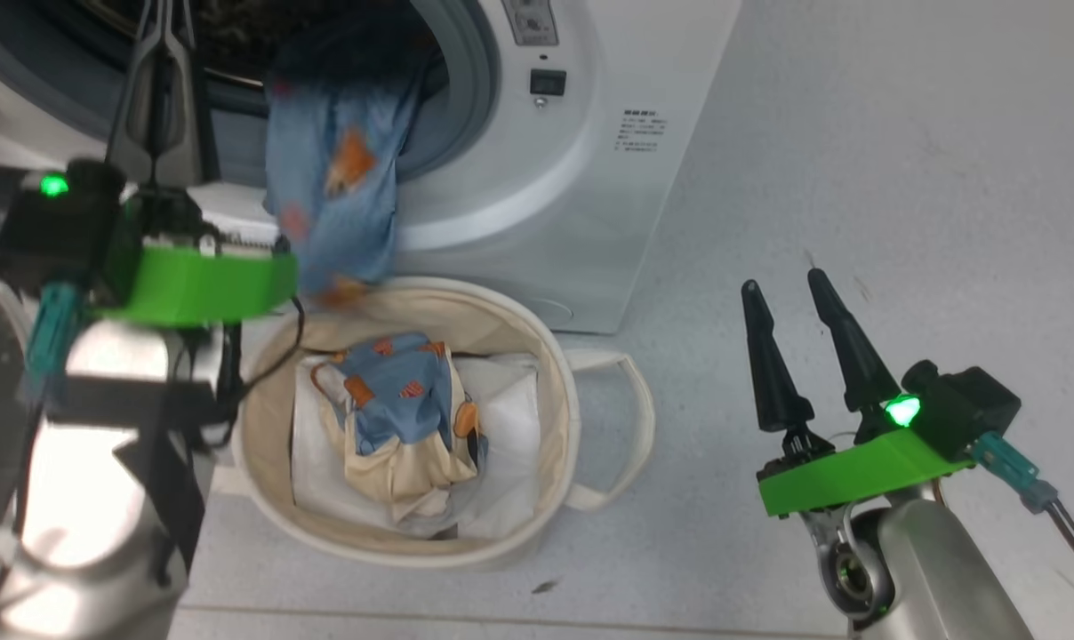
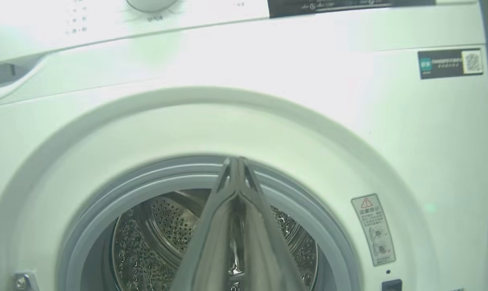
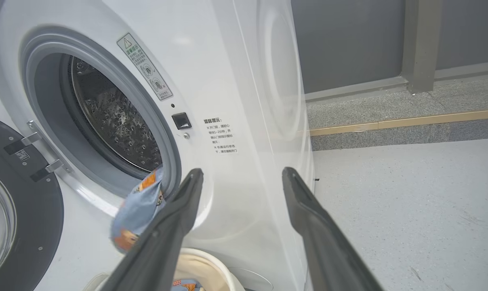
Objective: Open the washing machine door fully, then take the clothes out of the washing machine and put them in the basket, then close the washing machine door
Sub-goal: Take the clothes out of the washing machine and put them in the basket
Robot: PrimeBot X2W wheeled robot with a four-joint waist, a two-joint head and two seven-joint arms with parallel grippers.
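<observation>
Unloading stage, door open, one garment across the drum lip. The washing machine [image 1: 590, 178] stands at the top of the head view; the washing machine door [image 3: 26, 210] is swung clear to the side of the drum mouth, as the right wrist view shows. One of the clothes, the hanging garment [image 1: 337, 178], drapes out of the drum over the grey rim; its long axis runs straight down the machine's front, and its lower end sits just above the far rim of the basket [image 1: 466, 307]. A second garment [image 1: 395, 400] lies in the basket on a white sheet [image 1: 510, 418].

The left gripper [image 1: 162, 36] is raised before the drum mouth with its fingers pressed together; no cloth is visible between them; the hanging garment lies just beside it, toward the robot's right. The right gripper [image 1: 799, 347] is held well above the floor with its fingers spread wide and nothing between them; it is well apart from the garment, which lies to its left past the machine's front corner.

Judgement: the left arm is the nearer; its fingers would have to part before they could take the cloth; a pinch across the hanging length, near the lip, would let the rest slide out and drop toward the basket directly below.
</observation>
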